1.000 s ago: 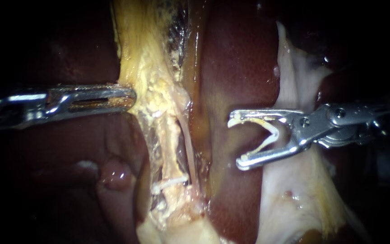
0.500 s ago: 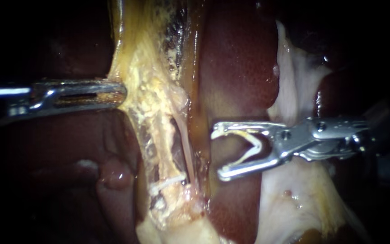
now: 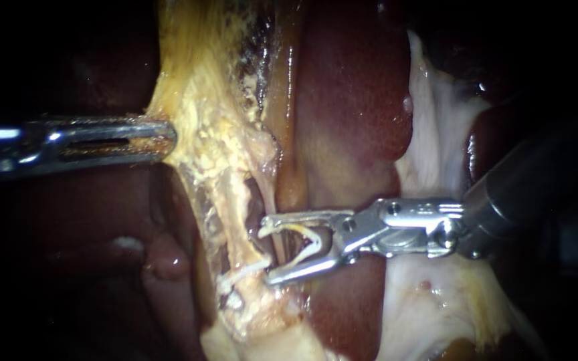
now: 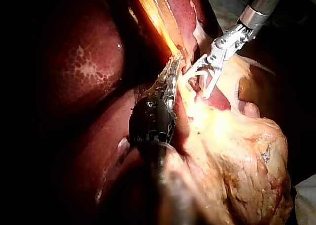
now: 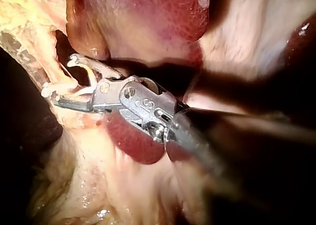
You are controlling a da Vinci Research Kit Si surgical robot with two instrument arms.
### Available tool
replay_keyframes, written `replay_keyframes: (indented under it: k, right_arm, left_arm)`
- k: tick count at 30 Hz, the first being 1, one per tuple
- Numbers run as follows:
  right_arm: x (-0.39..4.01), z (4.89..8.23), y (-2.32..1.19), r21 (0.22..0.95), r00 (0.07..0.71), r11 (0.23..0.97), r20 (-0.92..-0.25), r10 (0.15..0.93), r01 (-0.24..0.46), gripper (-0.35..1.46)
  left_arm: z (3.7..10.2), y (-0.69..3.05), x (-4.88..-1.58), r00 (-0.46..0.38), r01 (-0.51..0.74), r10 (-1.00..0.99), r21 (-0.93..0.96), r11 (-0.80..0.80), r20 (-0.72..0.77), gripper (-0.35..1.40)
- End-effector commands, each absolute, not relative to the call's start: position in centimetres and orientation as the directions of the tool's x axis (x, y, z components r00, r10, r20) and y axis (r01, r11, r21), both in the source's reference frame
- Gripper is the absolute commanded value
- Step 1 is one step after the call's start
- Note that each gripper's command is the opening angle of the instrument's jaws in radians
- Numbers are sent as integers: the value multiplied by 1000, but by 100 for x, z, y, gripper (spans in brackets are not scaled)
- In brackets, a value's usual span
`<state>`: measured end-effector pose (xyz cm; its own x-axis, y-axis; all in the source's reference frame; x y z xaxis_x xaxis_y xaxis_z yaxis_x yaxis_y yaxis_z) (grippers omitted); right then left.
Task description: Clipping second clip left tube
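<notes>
Endoscope view: the right instrument [image 3: 267,255] jaws are seen spread wide, with 1 open white loaded clip [image 3: 306,242] seated in the V between them and touched by both jaws. The 2 jaw tips are set right at the dissected strands, just above the placed clip [image 3: 243,273]. The left tube [image 3: 234,210] is seen as the yellowish strand running down to that placed clip, which is closed across it. A thin pale strand is crossed by the jaw opening. Whether the left tube itself is enclosed cannot be told from any of the 3 views. In the right wrist view the tips are seen against the yellow strand, with the loaded clip's legs splayed along both jaws.

The left instrument [image 3: 167,137] jaws are closed flat on the edge of the yellow tissue [image 3: 202,113], which is drawn taut toward that instrument. The same grip is shown in the left wrist view, with the right instrument's tips just ahead of and beside it.

Outward: dark red liver [image 3: 352,100] is seen behind the right instrument's jaws, and pale membrane [image 3: 436,134] is seen past the liver, behind the wrist joint. The 2 shafts are seen well apart, entering from opposite sides.
</notes>
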<state>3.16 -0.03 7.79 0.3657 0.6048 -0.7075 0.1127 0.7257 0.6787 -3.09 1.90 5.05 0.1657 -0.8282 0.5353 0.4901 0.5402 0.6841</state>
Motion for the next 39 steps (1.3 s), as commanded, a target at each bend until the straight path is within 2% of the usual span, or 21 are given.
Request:
replay_keyframes:
  k: [1,7,15,24,33,39]
  right_arm:
    - [318,782,-3,682,369,723,-703,607,110,58]
    - [329,788,-1,687,373,719,-699,610,110,58]
    - [340,779,-7,723,333,660,-686,647,206,57]
    - [357,782,-18,743,320,610,-670,670,275,56]
    - [373,786,-25,752,311,582,-659,685,311,54]
    - [372,783,-26,759,312,572,-650,693,310,50]
  left_arm:
    - [504,189,-309,166,491,-828,683,540,535,-35]
    - [500,187,-311,165,493,-828,683,539,535,-35]
    - [501,187,-311,165,493,-828,683,540,535,-35]
    - [501,187,-311,165,493,-828,682,540,536,-35]
    - [504,187,-312,165,493,-828,682,541,536,-35]
    - [505,187,-312,166,493,-827,681,541,537,-35]
